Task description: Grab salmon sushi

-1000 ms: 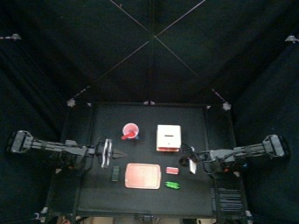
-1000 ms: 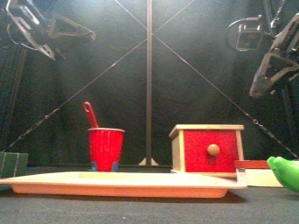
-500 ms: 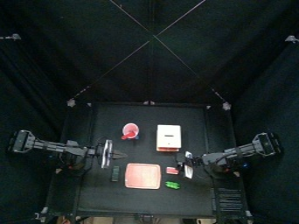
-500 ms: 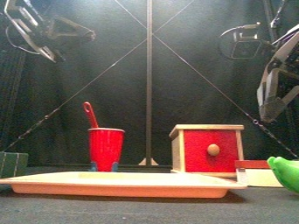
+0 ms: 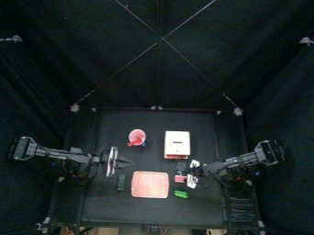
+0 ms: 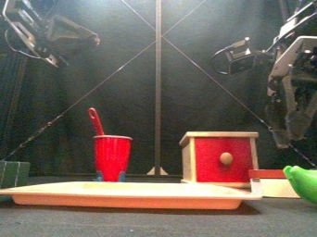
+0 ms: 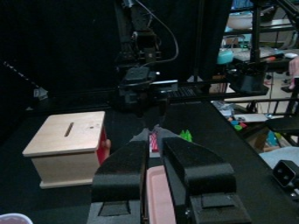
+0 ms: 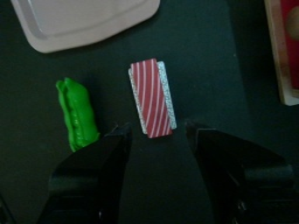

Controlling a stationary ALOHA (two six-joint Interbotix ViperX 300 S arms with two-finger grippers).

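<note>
The salmon sushi (image 8: 152, 99), a small oblong with a red-striped top and a white side, lies on the black table just ahead of my right gripper (image 8: 152, 136). That gripper is open and holds nothing. From above, the sushi (image 5: 181, 179) sits right of the pink tray (image 5: 150, 184), with the right gripper (image 5: 196, 172) beside it. The front view shows the sushi (image 6: 268, 175) low at the right, under the right arm. My left gripper (image 7: 153, 141) hovers left of the tray (image 7: 153, 179), its jaws narrowly parted and open on nothing.
A green piece (image 8: 77, 112) lies beside the sushi, nearer the table's front edge. A red cup (image 5: 136, 138) with a spoon and a wooden box (image 5: 178, 143) with a red side stand behind the tray. A dark green block (image 6: 13, 173) sits at the front left.
My right arm has tipped down toward the sushi and its jaws have swung wide open. The left jaws have parted a little while that arm stayed in place.
</note>
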